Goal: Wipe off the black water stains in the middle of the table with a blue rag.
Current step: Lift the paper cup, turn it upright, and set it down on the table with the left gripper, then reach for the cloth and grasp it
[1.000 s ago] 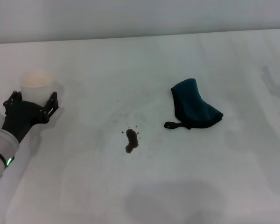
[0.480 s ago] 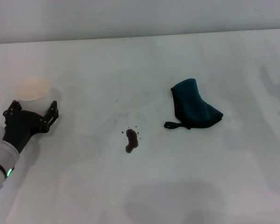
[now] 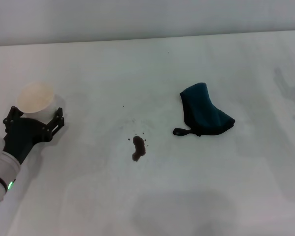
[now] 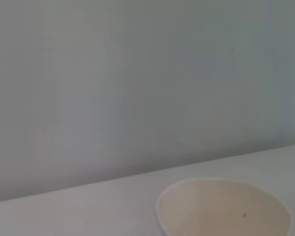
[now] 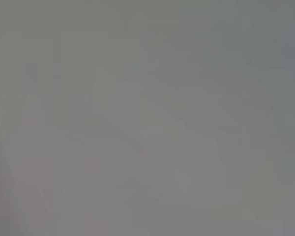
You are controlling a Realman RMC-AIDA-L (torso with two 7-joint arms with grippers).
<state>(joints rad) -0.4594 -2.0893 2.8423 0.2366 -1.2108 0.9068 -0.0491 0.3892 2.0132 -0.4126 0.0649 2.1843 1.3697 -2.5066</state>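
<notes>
The black water stains (image 3: 138,147) are a small dark blob with tiny specks, in the middle of the white table (image 3: 88,196). The blue rag (image 3: 205,114) lies crumpled to the right of the stains, its black loop pointing toward them. My left gripper (image 3: 35,116) is at the far left of the table, open around a white paper cup (image 3: 35,98), far from both rag and stains. The cup's rim also shows in the left wrist view (image 4: 223,206). The right gripper is out of view, and its wrist view shows only a grey blur.
A grey wall runs behind the table's far edge (image 3: 147,39). Bare white tabletop lies around the stains and the rag and toward the front.
My left gripper has moved slightly toward the table's front with the paper cup between its open fingers. The rag and the stains have not moved.
</notes>
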